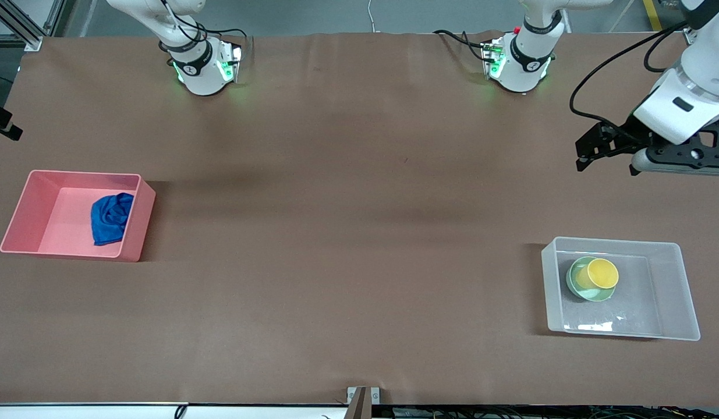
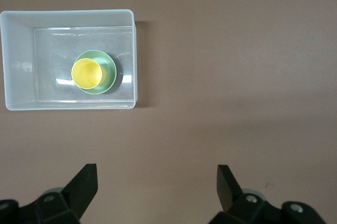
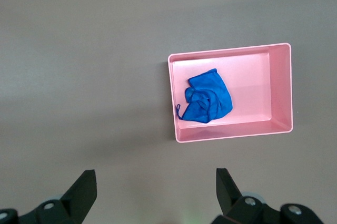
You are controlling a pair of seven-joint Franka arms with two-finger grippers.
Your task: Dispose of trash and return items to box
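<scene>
The bright blue rag (image 1: pixel 110 218) lies crumpled inside the pink bin (image 1: pixel 45 203); both also show in the right wrist view, the rag (image 3: pixel 208 98) in the bin (image 3: pixel 253 82). The yellow cup (image 1: pixel 602 272) sits in the mint-green bowl (image 1: pixel 592 295) inside the clear box (image 1: pixel 682 291). The left wrist view shows the cup (image 2: pixel 87 73), the bowl (image 2: pixel 108 69) and the box (image 2: pixel 16 61). My left gripper (image 1: pixel 605 158) (image 2: pixel 157 174) is open and empty, up over bare table at the left arm's end. My right gripper (image 3: pixel 155 177) is open and empty, high over bare table; it is mostly out of the front view.
The brown table (image 1: pixel 347 233) spreads between the two bins. The pink bin stands at the right arm's end, the clear box at the left arm's end. Both arm bases (image 1: pixel 202 67) (image 1: pixel 519 61) stand along the edge farthest from the front camera.
</scene>
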